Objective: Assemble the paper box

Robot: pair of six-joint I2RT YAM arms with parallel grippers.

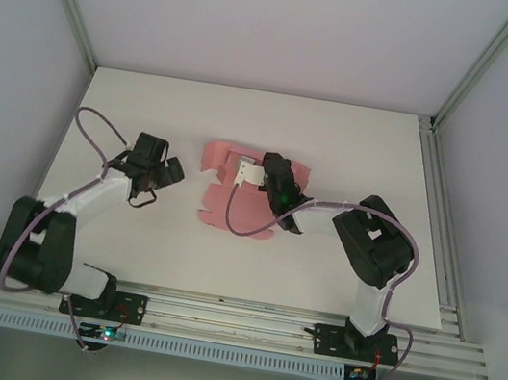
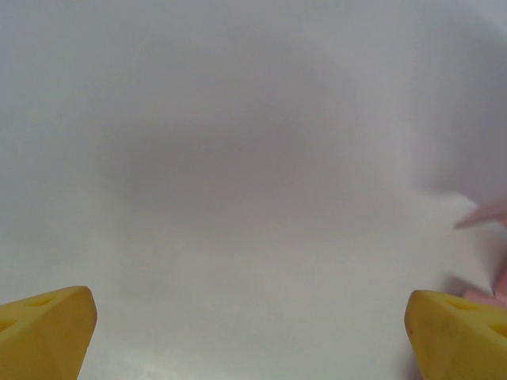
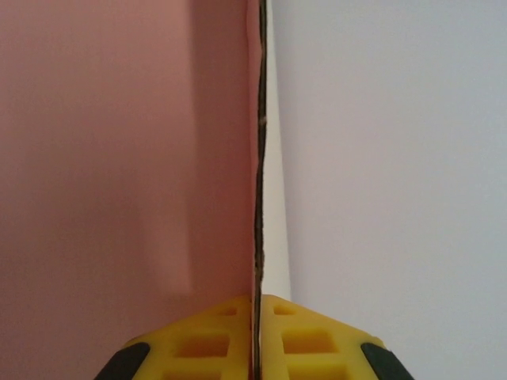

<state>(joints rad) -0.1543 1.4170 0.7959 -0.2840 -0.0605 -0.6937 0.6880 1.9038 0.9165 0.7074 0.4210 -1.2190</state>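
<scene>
The paper box is a partly folded pink die-cut sheet [image 1: 233,201] with many flaps, lying in the middle of the white table. My right gripper [image 1: 243,173] sits over its far part and is shut on one flap. In the right wrist view that flap [image 3: 127,158] stands on edge, its thin rim pinched between the yellow fingertips [image 3: 214,332] of the right gripper [image 3: 258,317]. My left gripper [image 1: 162,165] hovers to the left of the sheet, open and holding nothing. In the left wrist view the left gripper [image 2: 253,332] has its yellow fingertips [image 2: 47,324] far apart, and a pink corner [image 2: 485,214] peeks in at the right.
The white table [image 1: 358,149] is walled by pale panels on three sides. A metal rail [image 1: 436,211] runs along its right edge. Both arm bases are bolted to the slotted rail [image 1: 232,318] at the near edge. Purple cables loop along both arms.
</scene>
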